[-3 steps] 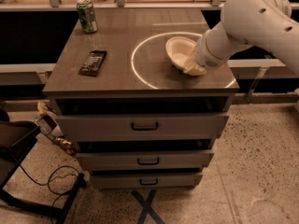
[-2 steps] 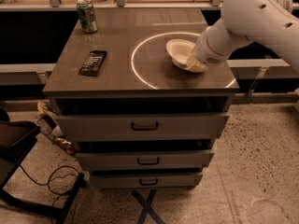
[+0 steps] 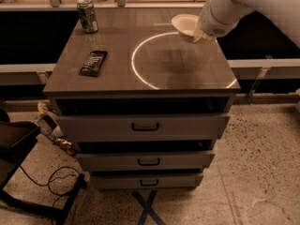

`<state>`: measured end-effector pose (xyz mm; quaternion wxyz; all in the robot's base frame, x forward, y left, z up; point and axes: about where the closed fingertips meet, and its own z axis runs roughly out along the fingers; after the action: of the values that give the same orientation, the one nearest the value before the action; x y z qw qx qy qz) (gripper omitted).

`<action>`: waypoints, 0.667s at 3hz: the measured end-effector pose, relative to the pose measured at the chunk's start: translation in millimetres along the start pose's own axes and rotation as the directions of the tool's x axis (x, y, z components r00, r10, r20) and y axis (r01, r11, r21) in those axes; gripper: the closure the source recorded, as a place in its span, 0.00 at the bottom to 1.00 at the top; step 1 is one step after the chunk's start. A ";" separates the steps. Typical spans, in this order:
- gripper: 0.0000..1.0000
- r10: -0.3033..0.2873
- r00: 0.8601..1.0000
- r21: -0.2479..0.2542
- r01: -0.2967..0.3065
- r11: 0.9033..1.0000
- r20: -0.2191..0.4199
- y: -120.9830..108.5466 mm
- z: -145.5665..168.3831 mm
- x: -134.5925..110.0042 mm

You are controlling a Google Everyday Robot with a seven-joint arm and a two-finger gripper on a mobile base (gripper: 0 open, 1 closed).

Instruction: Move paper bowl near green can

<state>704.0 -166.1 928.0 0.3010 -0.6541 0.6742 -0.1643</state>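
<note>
My single camera is looking down from in front of the drawer cabinet [image 3: 183, 125], fairly close, facing its top and drawers; my gripper [image 3: 200, 32] is holding the paper bowl [image 3: 183, 23] at upper right.

The paper bowl [image 3: 184, 25] is small, round and white, shallow, with a wide flared rim. It is over the far right part of the cabinet top [image 3: 112, 78], tipped so its opening faces up and to the left. It seems to be raised off the surface, though the angle makes that hard to confirm. The gripper [image 3: 200, 33] clamps its right-hand rim. The green can [image 3: 87, 15] stands upright at the far left corner, green with white markings and a silver top, well apart from the bowl.
</note>
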 end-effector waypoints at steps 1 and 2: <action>1.00 -0.086 0.996 0.068 0.088 0.994 -0.032 -40.6 -6.1 -19.5; 1.00 -0.191 0.980 0.114 0.196 0.974 -0.054 -70.6 -0.7 -53.6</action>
<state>756.9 -120.0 982.2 0.3073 -0.6940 0.6026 -0.2465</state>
